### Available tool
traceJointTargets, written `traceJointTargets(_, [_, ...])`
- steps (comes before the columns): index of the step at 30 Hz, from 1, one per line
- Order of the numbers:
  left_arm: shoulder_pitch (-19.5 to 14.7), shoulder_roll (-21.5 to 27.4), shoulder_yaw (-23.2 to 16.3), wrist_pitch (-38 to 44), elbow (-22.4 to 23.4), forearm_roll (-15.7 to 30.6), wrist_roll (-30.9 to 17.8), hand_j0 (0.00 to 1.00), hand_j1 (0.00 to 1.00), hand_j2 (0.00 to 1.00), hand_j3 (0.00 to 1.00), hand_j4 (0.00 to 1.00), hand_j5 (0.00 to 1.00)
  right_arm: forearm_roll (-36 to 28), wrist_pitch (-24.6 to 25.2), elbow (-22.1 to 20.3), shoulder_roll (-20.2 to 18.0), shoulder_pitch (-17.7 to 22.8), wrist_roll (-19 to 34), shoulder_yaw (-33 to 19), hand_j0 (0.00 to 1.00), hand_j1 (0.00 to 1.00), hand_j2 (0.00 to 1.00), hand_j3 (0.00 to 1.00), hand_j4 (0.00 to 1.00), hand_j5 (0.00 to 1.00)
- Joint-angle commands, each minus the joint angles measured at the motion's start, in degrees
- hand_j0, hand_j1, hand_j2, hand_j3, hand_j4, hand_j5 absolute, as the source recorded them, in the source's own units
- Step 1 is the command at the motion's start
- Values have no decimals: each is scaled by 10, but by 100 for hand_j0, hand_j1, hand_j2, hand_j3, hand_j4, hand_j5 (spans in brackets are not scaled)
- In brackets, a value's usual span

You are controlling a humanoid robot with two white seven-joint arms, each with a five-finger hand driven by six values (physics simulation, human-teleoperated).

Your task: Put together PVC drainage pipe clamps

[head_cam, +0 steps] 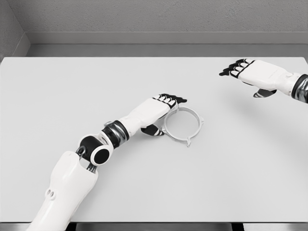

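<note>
The pipe clamp (183,124) lay flat near the middle of the white counter (57,86). The left hand (154,111) lay over the clamp's left rim, fingers (172,99) extended and released, grasping nothing. A sideways nudge might have skidded the light ring away instead of seating a grip. The right hand (260,73) hovered well beyond the clamp, fingers flat, empty.

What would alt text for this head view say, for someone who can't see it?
A white robot's left hand rests at the edge of a pale ring-shaped pipe clamp lying flat on a white table. Its right hand hovers open at the upper right, holding nothing.
</note>
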Motion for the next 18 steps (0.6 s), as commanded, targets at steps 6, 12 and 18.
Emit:
traceJointTargets(6, [-1,-10,-1,0,7,2,0,100,100,100,100,100,100,-2,1,0,-3,0,0,-1,100,100,100,100,100,100])
traceJointTargets(12, [-1,-11,-1,0,7,2,0,100,100,100,100,100,100,-2,1,0,-4,0,0,-1,100,100,100,100,100,100])
traceJointTargets(18, [-2,-14,0,1,7,2,0,100,100,100,100,100,100,-3,1,0,-4,1,0,0,100,100,100,100,100,100])
